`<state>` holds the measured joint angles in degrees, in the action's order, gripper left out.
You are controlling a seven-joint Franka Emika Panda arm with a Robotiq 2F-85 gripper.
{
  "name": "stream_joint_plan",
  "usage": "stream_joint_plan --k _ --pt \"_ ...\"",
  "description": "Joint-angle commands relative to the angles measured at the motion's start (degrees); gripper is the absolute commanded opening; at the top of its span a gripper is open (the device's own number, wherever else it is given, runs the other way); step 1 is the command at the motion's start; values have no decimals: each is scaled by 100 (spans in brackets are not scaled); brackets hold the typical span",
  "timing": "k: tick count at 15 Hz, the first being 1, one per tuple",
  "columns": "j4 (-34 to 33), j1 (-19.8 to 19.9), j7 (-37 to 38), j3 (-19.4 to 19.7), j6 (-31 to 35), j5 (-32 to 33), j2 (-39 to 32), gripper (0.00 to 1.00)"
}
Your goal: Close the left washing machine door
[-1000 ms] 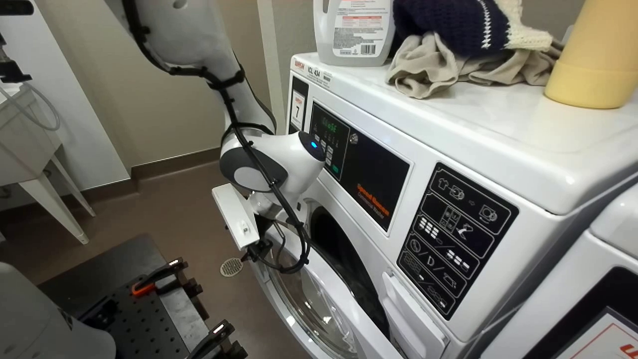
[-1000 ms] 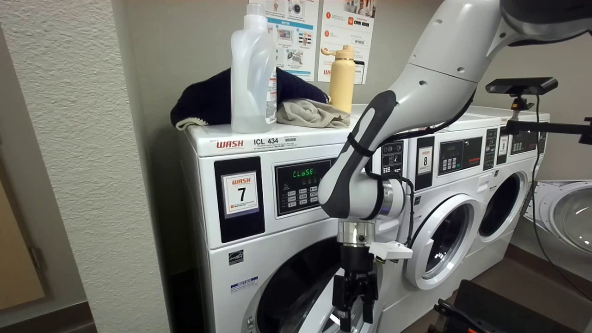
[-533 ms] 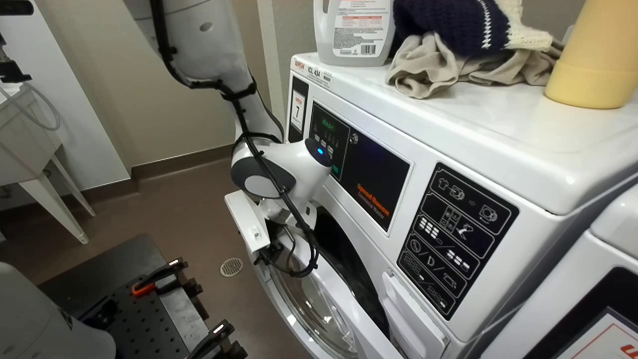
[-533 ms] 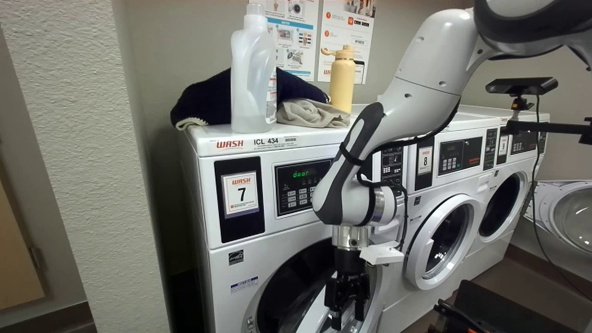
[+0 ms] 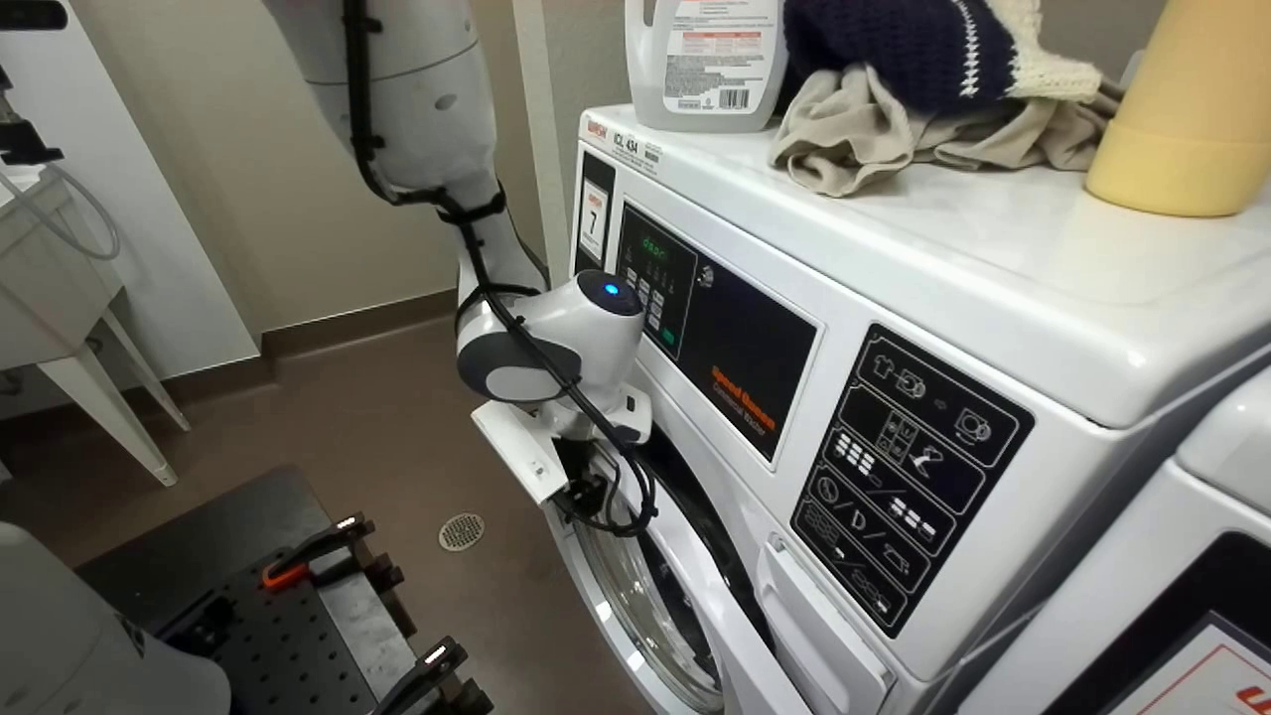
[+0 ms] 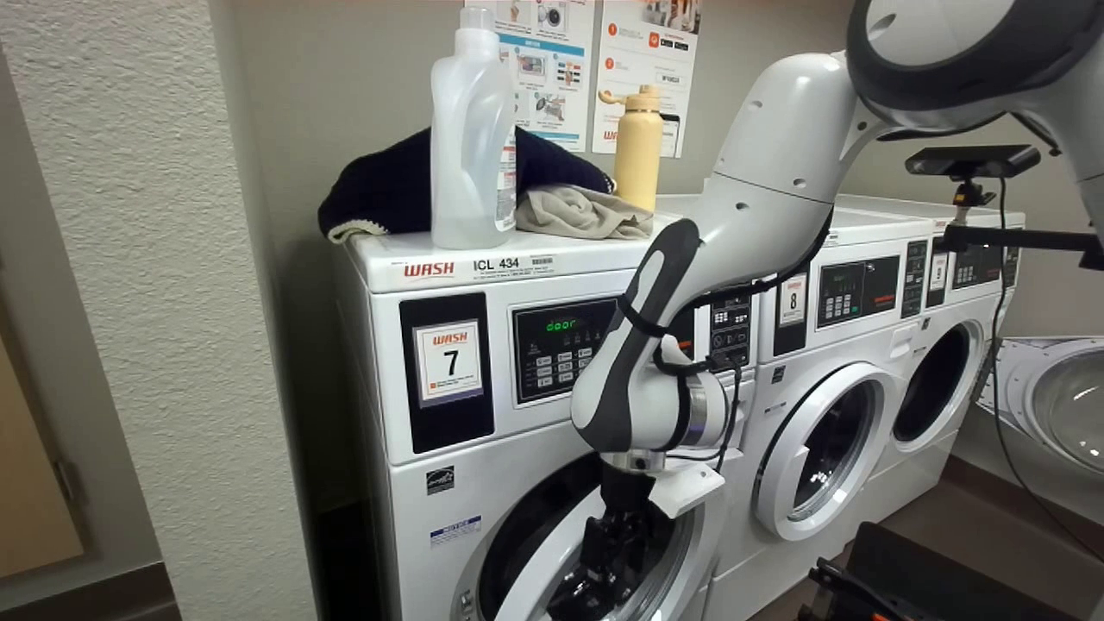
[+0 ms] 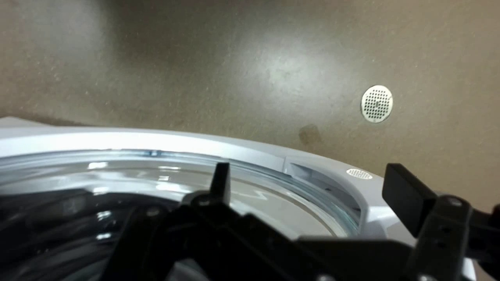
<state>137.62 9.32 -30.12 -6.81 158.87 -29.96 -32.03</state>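
Laundry room: left washing machine door stands partly open below the robot arm

Beige wall and brown floor frame the left washing machine, a white front-loader marked 7, its green display reading "door". On its top stand a translucent jug and a yellow bottle; near them a navy knitted piece lies partly over a beige cloth. Just beside this machine, in an exterior view, stands a washer marked 8.

The door sits away from the machine's front, and the dark drum opening shows behind its rim. The gripper hangs at the door, pointing downward. In the wrist view its jaws are spread wide: one of its fingers overlaps the rim's outer edge, the opposite one the clear glass, and the handle recess shows between them. Whether either finger touches the door, I cannot tell. Past the rim, a round drain shows in the brown floor.
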Motion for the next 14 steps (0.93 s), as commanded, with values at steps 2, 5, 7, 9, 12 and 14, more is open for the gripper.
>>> stream_joint_plan --k 2,5,7,9,12,14 --pt "195 -189 742 91 1786 1057 -246 100" --pt "322 -1050 1712 989 2760 1988 -372 100" --pt "366 -1835 2162 1767 3335 2153 -521 100" --pt "436 -2665 2464 2476 3814 1891 -737 100" --pt "537 -3595 2760 3102 4176 1312 -1073 100" --pt "584 -3584 2805 2934 4050 1271 -927 100"
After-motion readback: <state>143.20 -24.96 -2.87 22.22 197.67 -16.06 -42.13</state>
